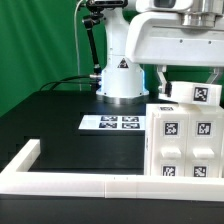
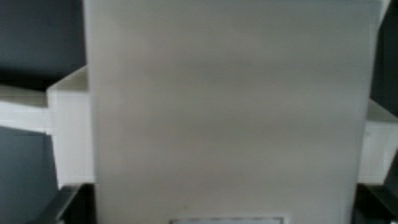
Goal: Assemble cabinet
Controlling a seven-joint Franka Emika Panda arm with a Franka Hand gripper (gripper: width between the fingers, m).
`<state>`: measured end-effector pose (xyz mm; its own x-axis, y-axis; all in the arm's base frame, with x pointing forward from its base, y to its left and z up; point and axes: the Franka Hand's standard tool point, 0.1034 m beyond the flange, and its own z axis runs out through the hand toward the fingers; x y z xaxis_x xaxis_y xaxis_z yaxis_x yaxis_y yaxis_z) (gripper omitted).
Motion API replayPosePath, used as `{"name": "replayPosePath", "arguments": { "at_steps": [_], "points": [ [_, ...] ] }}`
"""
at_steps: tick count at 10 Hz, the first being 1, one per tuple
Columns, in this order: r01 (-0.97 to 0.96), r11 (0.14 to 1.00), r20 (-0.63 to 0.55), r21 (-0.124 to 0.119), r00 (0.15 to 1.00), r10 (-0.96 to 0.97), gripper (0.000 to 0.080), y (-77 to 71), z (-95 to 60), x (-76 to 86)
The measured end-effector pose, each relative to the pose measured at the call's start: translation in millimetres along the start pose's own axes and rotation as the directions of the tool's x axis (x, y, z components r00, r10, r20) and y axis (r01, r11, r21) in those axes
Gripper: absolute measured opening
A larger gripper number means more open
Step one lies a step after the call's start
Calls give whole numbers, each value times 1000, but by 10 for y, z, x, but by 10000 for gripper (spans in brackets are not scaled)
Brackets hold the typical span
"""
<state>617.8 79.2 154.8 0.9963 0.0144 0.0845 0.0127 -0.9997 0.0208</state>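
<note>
The cabinet (image 1: 185, 140) is a white box at the exterior view's right, by the front rail, with four square tags on its front. A white tagged panel (image 1: 196, 93) sits on top of it. My gripper (image 1: 190, 82) hangs right over that panel. In the wrist view the panel (image 2: 222, 100) fills the space between my two dark fingers (image 2: 64, 204), which press on its two long edges. My gripper (image 2: 222, 208) is shut on the panel. The cabinet's inside and the far side of the panel are hidden.
The marker board (image 1: 118, 123) lies flat on the black table in front of the robot base (image 1: 118, 78). A long low white border rail (image 1: 60, 181) runs along the front and turns back at the exterior view's left. A green curtain hangs behind.
</note>
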Motion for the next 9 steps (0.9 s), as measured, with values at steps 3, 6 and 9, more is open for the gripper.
{"name": "replayPosePath", "arguments": {
  "at_steps": [3, 6, 9],
  "points": [
    [-369, 926, 41, 84, 929, 367, 558, 8, 4, 1],
    [-571, 817, 68, 80, 821, 567, 558, -64, -2, -6],
    [-697, 713, 82, 70, 717, 693, 558, -88, 3, -10]
  ]
}}
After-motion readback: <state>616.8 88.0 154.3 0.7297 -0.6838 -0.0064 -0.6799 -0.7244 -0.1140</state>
